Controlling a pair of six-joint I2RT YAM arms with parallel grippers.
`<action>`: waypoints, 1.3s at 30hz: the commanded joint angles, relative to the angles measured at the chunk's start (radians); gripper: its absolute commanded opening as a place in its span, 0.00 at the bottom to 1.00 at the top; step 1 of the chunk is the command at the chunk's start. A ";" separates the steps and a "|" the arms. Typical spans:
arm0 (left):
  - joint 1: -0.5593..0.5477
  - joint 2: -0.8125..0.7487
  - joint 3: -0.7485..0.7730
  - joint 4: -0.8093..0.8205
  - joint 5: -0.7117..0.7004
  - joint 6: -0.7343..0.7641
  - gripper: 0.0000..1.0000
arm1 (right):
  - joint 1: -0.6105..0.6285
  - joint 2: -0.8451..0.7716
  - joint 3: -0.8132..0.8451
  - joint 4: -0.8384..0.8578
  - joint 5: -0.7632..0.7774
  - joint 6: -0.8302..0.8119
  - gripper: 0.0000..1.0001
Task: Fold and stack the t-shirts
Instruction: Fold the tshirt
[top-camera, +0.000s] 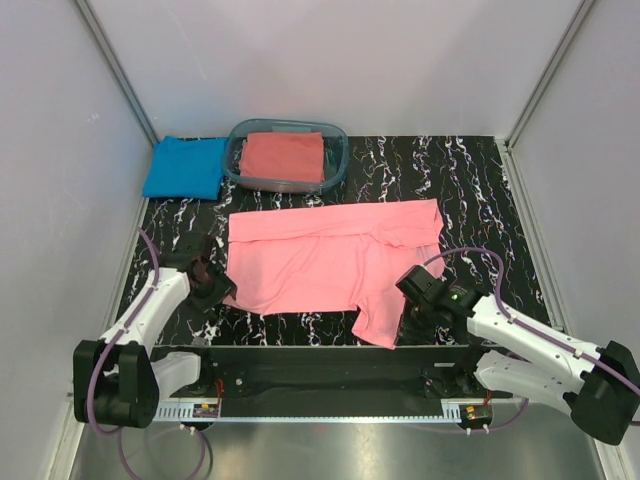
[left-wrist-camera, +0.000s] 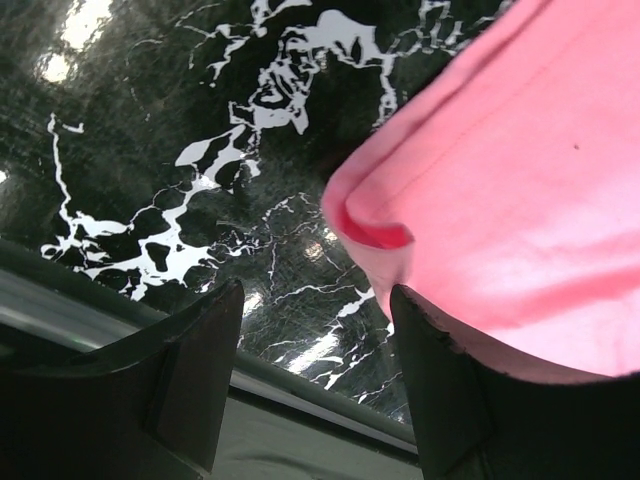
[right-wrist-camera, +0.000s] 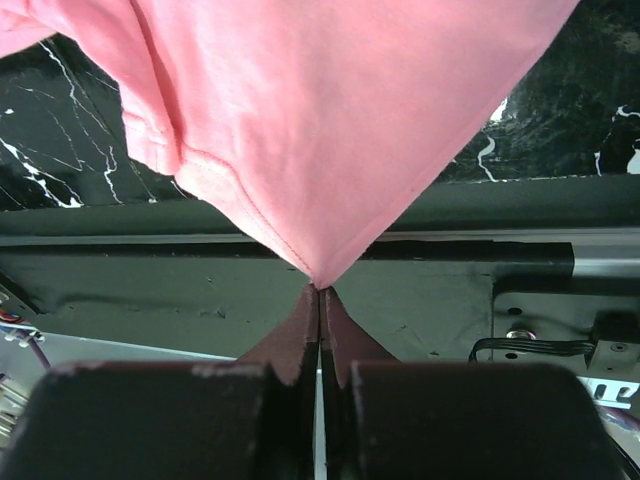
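A light pink t-shirt (top-camera: 320, 255) lies spread on the black marbled table (top-camera: 470, 190). My right gripper (top-camera: 408, 316) is shut on the shirt's near right corner and holds it over the table's front edge; in the right wrist view the cloth (right-wrist-camera: 330, 120) hangs from the closed fingertips (right-wrist-camera: 320, 292). My left gripper (top-camera: 212, 285) is open at the shirt's near left edge. In the left wrist view a rolled hem (left-wrist-camera: 385, 225) lies just ahead of the open gripper (left-wrist-camera: 315, 335), and the shirt (left-wrist-camera: 520, 190) rests against the right finger (left-wrist-camera: 450, 390). A folded bright blue t-shirt (top-camera: 185, 167) lies at the back left.
A clear bluish plastic tub (top-camera: 338, 150) stands at the back middle with a folded coral-red t-shirt (top-camera: 283, 155) in it. Grey walls close in the left, right and back. A black rail (top-camera: 320, 360) runs along the table's front edge.
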 joint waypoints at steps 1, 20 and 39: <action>-0.009 0.054 0.053 -0.011 -0.044 -0.059 0.66 | 0.009 -0.001 0.046 -0.014 0.029 -0.008 0.00; -0.065 0.217 0.146 0.033 -0.027 -0.095 0.64 | 0.009 0.027 0.063 -0.002 0.022 -0.048 0.00; -0.075 0.188 0.084 0.027 -0.067 -0.053 0.00 | -0.141 0.014 0.219 -0.169 0.121 -0.157 0.00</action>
